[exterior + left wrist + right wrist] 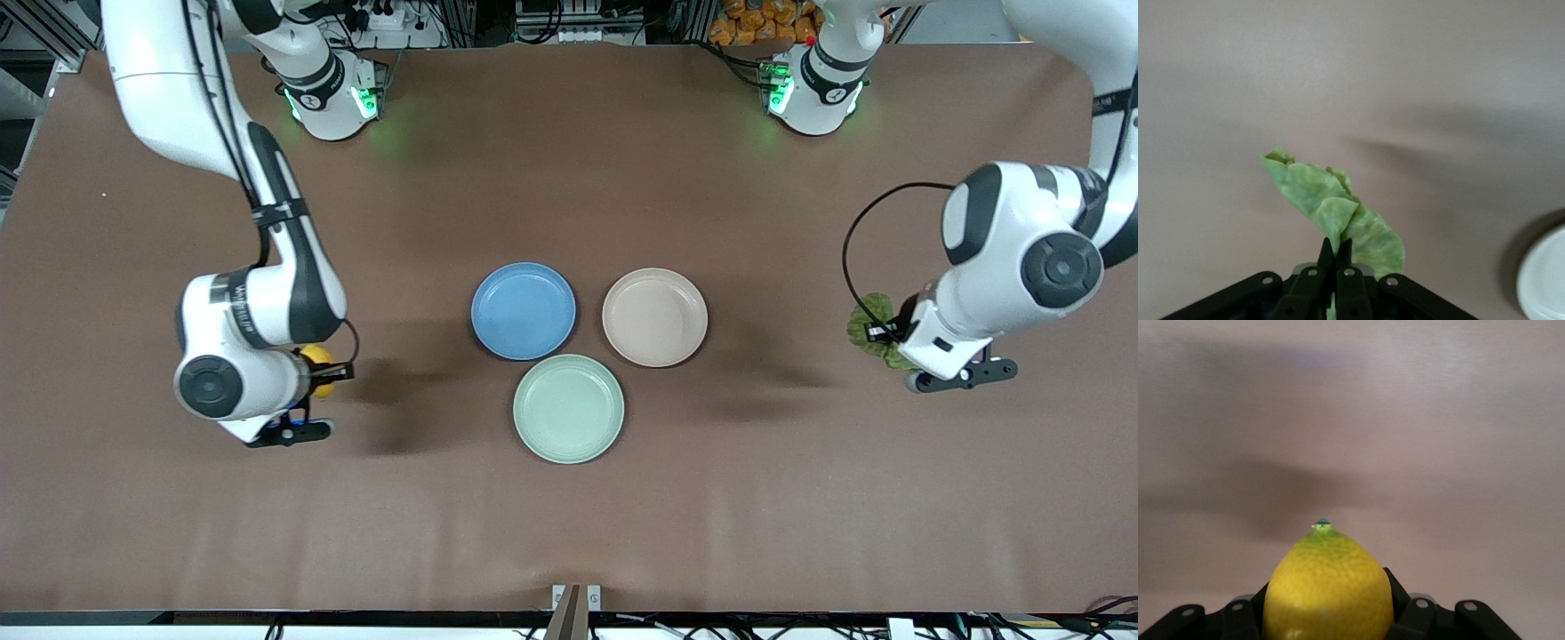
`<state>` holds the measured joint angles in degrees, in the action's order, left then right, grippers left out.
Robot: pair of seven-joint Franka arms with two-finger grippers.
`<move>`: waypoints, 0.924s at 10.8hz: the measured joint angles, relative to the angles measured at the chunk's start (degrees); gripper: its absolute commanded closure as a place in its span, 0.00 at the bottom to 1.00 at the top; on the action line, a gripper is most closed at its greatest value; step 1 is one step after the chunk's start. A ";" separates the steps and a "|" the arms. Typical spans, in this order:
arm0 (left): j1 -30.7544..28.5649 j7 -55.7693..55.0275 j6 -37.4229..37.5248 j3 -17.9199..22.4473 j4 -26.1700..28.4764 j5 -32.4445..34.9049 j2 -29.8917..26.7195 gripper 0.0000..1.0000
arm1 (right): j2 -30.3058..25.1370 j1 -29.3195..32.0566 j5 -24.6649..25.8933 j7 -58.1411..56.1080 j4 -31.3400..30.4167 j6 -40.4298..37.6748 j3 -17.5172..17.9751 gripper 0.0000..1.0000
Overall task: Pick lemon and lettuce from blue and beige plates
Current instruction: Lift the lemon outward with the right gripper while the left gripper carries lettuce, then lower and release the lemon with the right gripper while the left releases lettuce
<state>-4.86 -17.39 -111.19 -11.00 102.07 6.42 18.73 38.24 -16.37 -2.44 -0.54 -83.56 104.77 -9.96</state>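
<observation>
1. Brown covering is seen across the whole bench [569,178], with both arm bases mounted along the edge farthest from the front camera.
2. Three plates are grouped mid-bench: a blue plate [524,310], a beige plate [655,317] beside it toward the left arm's end, and a green plate [569,409] nearer to the front camera, just beside both.
3. No item is seen resting on any plate.
4. The right pincer [313,373] is held over bare bench toward the right arm's end, well apart from the plates, clenched on the lemon [318,370].
5. In the right wrist view the lemon [1329,588] is gripped between the fingers [1403,613], its green-tipped end pointing away from the wrist.
6. The left pincer [889,338] is held over bare bench toward the left arm's end, grasping the lettuce [871,324].
7. In the left wrist view the lettuce [1335,213] is pinched at its base by the nearly closed fingertips [1325,257], and a pale plate rim [1545,280] is seen at the edge.
</observation>
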 measured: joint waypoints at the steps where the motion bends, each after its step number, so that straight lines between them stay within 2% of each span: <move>1: -0.94 0.32 -0.35 0.00 0.02 0.00 1.77 1.00 | -0.13 1.18 0.40 -1.23 -0.04 0.05 -0.05 0.97; 3: -2.15 0.32 -2.15 0.01 0.03 0.00 5.43 1.00 | -0.76 3.05 1.59 -2.85 -2.39 3.60 -0.13 0.98; 9: -2.83 0.32 -6.68 -0.06 -0.03 0.00 12.70 1.00 | -5.31 4.06 1.76 -4.26 -28.39 36.28 -0.11 0.98; 10: -2.84 0.32 -6.87 -0.05 -0.04 0.00 13.37 0.84 | -5.42 4.18 1.77 -4.56 -30.92 39.86 -0.15 0.98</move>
<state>-7.70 -17.07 -118.06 -11.05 102.03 6.43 32.10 32.82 -12.19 -0.67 -5.10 -114.48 144.62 -10.12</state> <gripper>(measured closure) 0.969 0.423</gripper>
